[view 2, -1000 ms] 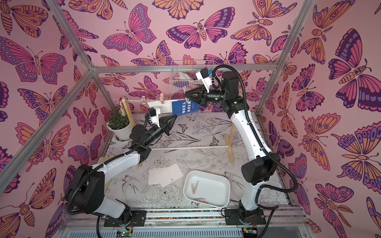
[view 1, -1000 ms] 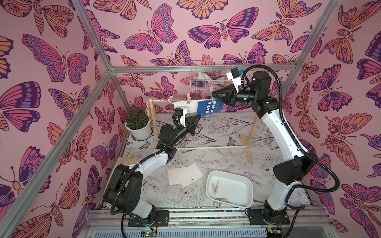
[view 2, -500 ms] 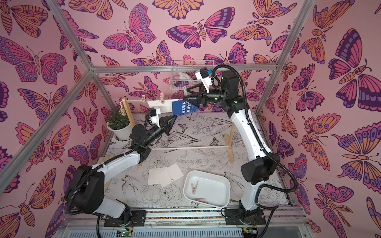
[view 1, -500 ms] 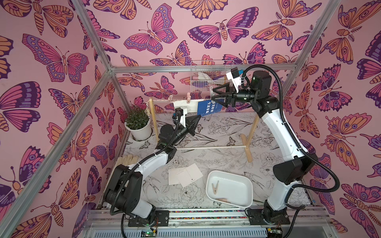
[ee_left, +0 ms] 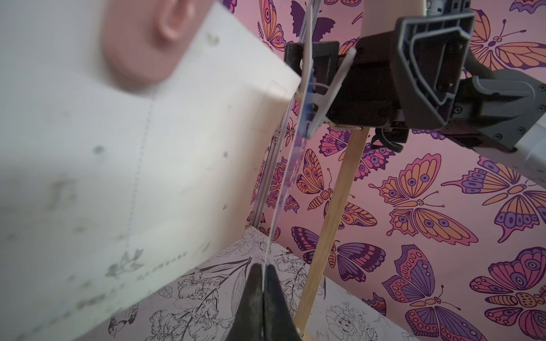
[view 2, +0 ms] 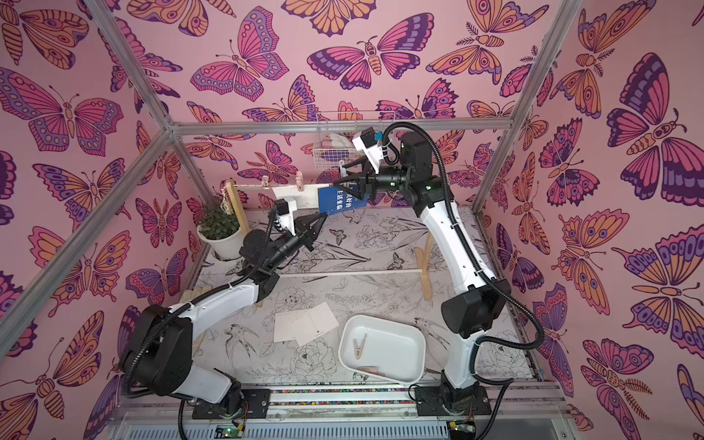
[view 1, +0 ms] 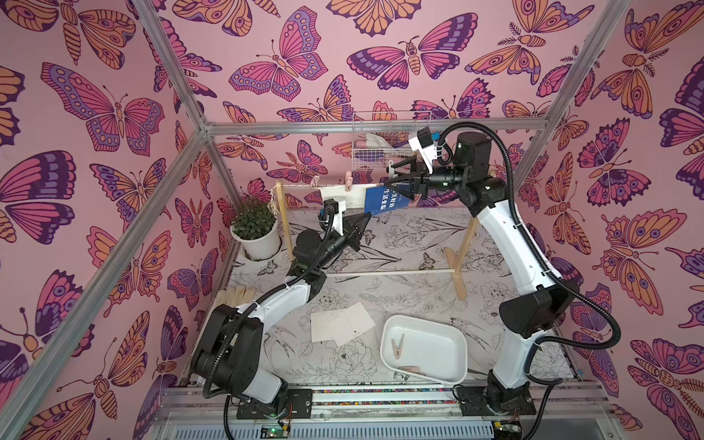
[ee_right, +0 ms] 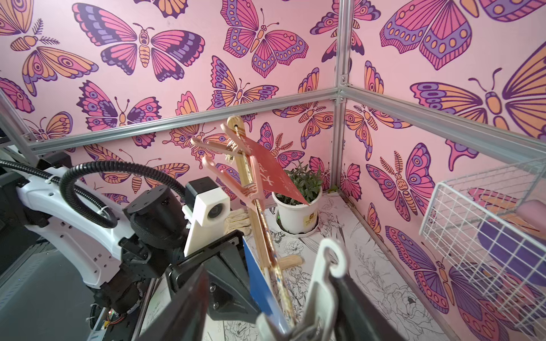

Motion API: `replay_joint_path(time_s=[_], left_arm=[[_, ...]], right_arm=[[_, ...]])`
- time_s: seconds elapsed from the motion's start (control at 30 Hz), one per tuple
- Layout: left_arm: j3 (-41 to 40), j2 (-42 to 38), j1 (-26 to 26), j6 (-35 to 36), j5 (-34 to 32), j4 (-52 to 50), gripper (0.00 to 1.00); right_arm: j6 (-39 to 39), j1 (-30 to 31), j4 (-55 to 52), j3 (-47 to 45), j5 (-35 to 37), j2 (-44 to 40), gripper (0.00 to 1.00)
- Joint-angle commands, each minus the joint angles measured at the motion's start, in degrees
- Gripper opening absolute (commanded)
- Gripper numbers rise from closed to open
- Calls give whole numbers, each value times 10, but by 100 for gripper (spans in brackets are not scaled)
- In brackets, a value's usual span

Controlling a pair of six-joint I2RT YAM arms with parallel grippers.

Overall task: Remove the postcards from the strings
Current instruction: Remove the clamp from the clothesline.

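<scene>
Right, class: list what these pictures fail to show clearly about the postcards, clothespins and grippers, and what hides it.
Print on the white postcard: left wrist view, blurred, too near the lens.
Whether the right gripper squeezes the white clothespin: right wrist view, lower edge cuts the contact off.
Brown item in the white tray: both top views, too small to name.

My left gripper (ee_left: 262,270): matt black plastic, a bit scuffed. Blue postcard (view 1: 384,200): thin card, looks glossy. White postcard (ee_left: 147,147): matt paper, speckled. White clothespin (ee_left: 333,88): smooth plastic. The pink clothespins (ee_right: 227,175) look the same. Posts (ee_left: 335,206): bare light wood. String (view 1: 301,186): twisted cord. Tray (view 1: 430,343): glossy white plastic. Frame (view 1: 285,128): brushed aluminium. Wire basket (ee_right: 487,221): white-coated metal.
</scene>
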Motion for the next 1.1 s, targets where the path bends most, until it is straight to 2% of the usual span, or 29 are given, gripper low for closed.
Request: replay_joint_path(time_s=[0.0, 0.63, 0.87, 1.07], left_arm=[[6, -20, 3, 1, 4, 8, 0], [4, -22, 3, 1, 3, 4, 0], [4, -21, 3, -4, 7, 4, 0], [-17, -30, 2, -10, 13, 4, 0]], right_arm=[[-4, 6, -11, 17, -29, 8, 57], [4, 5, 8, 17, -53, 7, 26], [0, 5, 13, 15, -45, 2, 22], [1, 5, 40, 0, 2, -9, 21]])
